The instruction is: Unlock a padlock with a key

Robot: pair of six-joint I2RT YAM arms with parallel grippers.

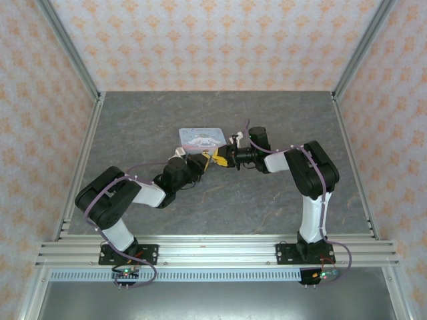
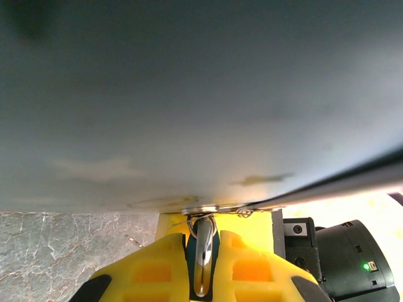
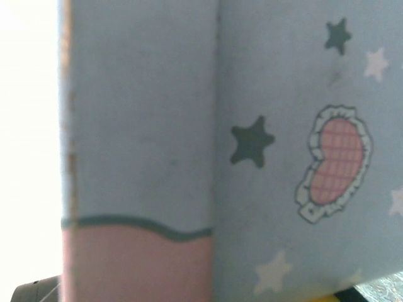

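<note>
Near edge of counter (image 1: 280, 127): two arm bases, left and right, both arms bent inward to meet mid-counter. Left claw (image 2: 203, 245) is clamped tight on the padlock (image 2: 203, 270). Silver body is pinched between the yellow pads, and the silver shackle runs up through the small hasp (image 2: 201, 209) on the tin box (image 1: 200, 137). The padlock therefore sits at the box's near side, mid-counter, well off the surface. Right claw (image 1: 217, 159) comes in from the right, tip to tip with the left. Its jaws are too small from above to judge, so I cannot tell whether they are spread or closed. The key is not made out in any view, being too small or hidden behind the pads. Beyond the claws the tin box lies flat, with bare counter running to the far edge. Risks as I judge them: with the claws this crowded, a small misalignment could knock pad against pad and shift the lock. A loose hold on so thin a key could let it slip and drop under the box. Twisting while the left claw holds hard could strain the hasp or drag the light box. The right wrist camera faces the printed box wall, so alignment there is near blind. Count: two arms, two claws, one tin box, one padlock, one hasp, no key confirmed.
</note>
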